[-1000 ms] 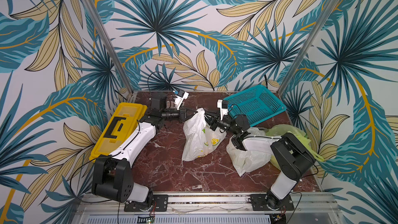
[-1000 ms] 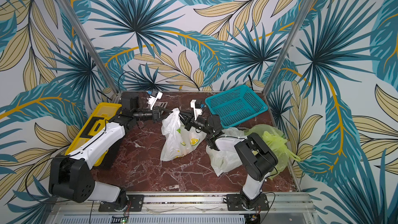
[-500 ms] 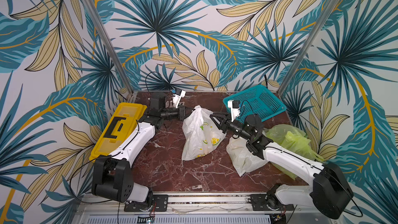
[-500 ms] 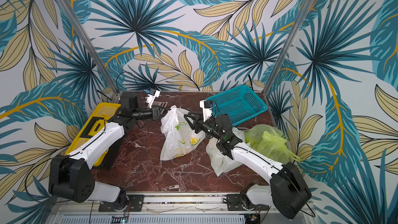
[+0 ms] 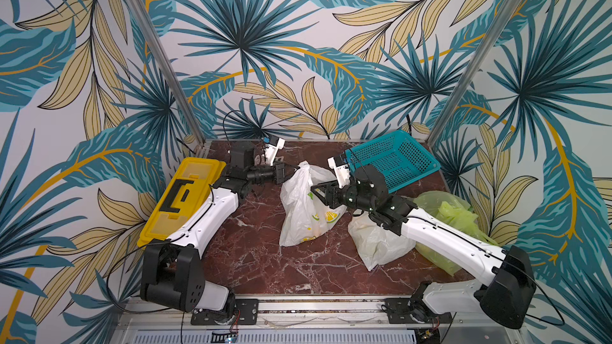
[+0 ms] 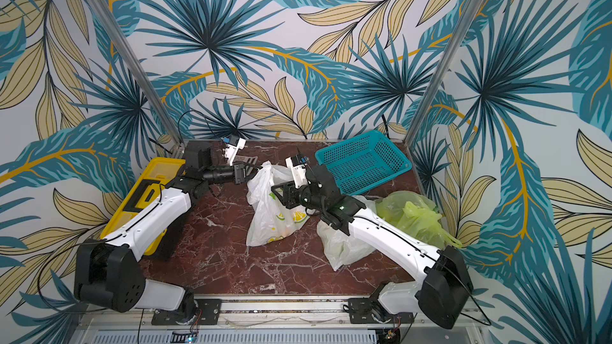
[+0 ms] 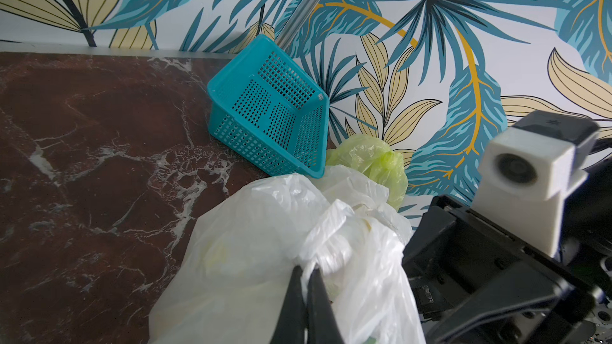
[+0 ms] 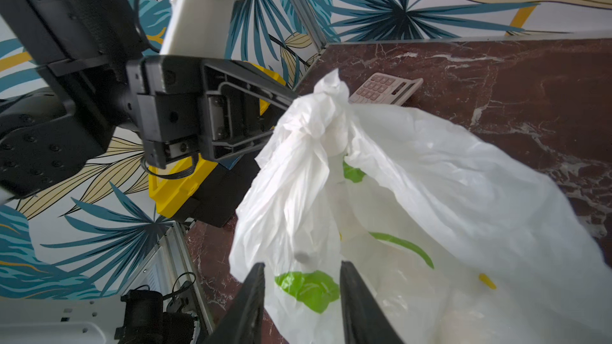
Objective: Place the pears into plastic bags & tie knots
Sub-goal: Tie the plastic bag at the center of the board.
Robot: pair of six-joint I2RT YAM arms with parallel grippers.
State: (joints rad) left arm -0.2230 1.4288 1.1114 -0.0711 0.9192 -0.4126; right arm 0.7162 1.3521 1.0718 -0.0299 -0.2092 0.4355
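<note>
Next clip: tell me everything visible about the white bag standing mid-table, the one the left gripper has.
The middle white bag is thin, crinkly, translucent plastic printed with yellow lemon slices and green leaves. It stands bulging on the marble table, and its contents show only as dim pale shapes. Its gathered top rises to a twisted peak, pinched by the shut left gripper. The right gripper is at its side, jaws apart around a fold of plastic.

The table (image 5: pixel 265 269) is dark red stone with white lines. On it, a yellow box (image 5: pixel 185 193) lies at the left, a teal basket (image 5: pixel 397 160) upper right, a white lemon bag (image 5: pixel 298 220) in the middle, then a second white bag (image 5: pixel 374 243) and a green bag (image 5: pixel 453 213) at the right.
</note>
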